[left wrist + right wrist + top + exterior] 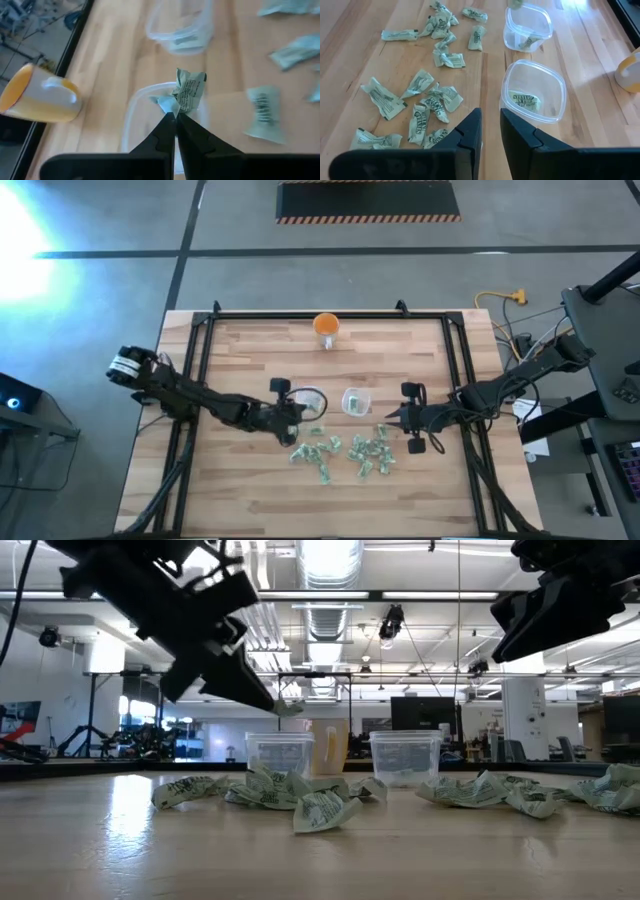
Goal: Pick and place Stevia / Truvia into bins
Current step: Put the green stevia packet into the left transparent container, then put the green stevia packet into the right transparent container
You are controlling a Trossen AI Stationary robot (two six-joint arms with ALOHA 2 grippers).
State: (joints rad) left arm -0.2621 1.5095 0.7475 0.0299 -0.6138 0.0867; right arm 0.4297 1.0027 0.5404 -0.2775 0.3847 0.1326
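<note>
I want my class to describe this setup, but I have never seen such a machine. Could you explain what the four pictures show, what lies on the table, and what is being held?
Two dark robot arms work at a wooden table. One picture looks down from above, one looks level across the tabletop, and two come from cameras on the arms' wrists. Many small crumpled green-and-white paper sachets lie loose beside two clear squarish plastic cups; an orange cup stands farther back. The left claw is pinched shut on one sachet above a clear cup. The right claw hangs slightly open, holding nothing.

A wooden table (240, 480) is carrying scattered Stevia sachets (345, 452) toward its front edge, two clear bins (357, 401) mid-table, and an orange cup (326, 327) by the back edge.
</note>
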